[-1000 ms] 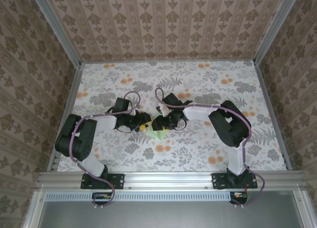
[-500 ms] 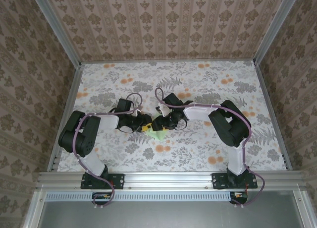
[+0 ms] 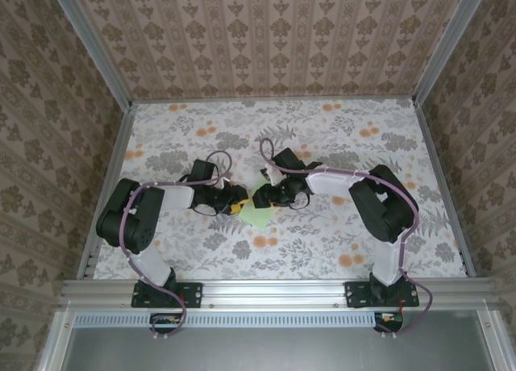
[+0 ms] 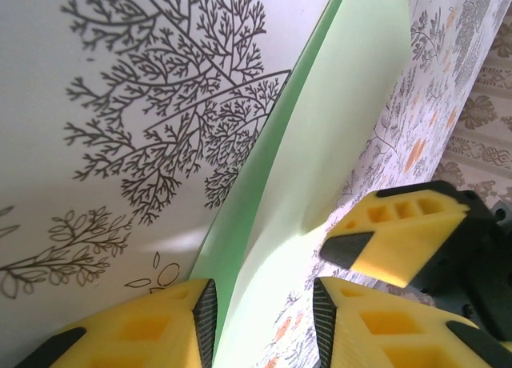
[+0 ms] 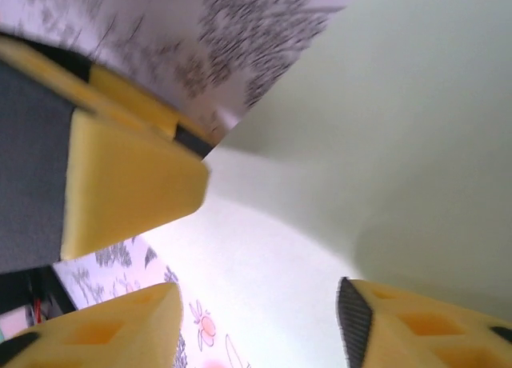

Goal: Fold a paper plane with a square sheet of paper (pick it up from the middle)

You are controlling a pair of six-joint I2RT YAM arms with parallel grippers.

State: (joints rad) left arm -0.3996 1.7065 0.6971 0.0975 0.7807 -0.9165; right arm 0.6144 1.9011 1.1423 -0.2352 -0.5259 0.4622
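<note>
Overhead view from behind; two wrist close-ups (shared: the paper (image 3: 260, 216)).

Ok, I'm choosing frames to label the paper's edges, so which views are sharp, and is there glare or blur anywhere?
Top external view: evenly lit and sharp, but the green paper is small. Left wrist view: crisp table print and paper edge, with one bright patch near the yellow fingers. Right wrist view: soft focus, smeared print, lower centre blown out nearly white.

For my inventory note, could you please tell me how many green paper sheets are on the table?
1: the paper lies midway across the table, between the left tool and right tool. Another sheet could be hidden beneath it.
</note>
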